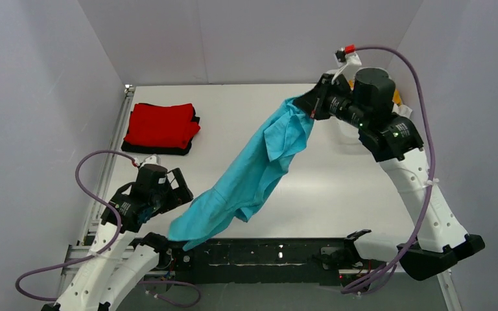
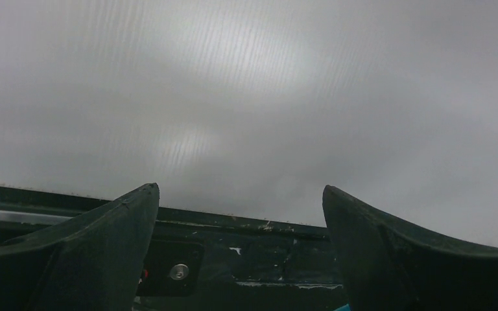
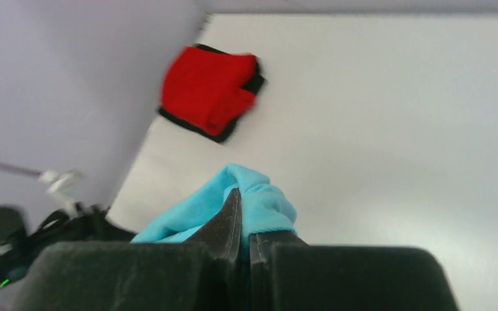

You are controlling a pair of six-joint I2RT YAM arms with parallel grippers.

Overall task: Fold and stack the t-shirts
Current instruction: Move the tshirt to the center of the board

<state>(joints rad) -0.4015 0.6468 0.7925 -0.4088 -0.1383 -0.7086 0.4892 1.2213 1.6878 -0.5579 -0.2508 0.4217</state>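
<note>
At the rail (image 1: 266, 256) on the table's near edge, the low end of the blue shirt (image 1: 253, 168) drapes over the rail's left part. Just beyond the rail on that side, the left gripper (image 1: 180, 188) hovers with its jaws spread wide and nothing between them. Its own camera looks past the fingers (image 2: 120, 220) at bare white table and a strip of rail.

From the rail the shirt rises in a long, twisted slant over the white table (image 1: 356, 181). Its high end is at the right gripper (image 1: 312, 107), far beyond the rail on the right, which is clamped tight on a bunched fold of the cloth. Farthest from the rail, at the back left, a folded red shirt (image 1: 162, 124) lies on a black shirt (image 1: 155, 148).

The step in hand looks like opening the blue shirt out for folding. It would likely go best if the free gripper took a corner of the low end rather than a mid-cloth bunch. The two arms could then draw the shirt taut and lay it flat, well apart from the stack. No brand, label or writing can be read.
</note>
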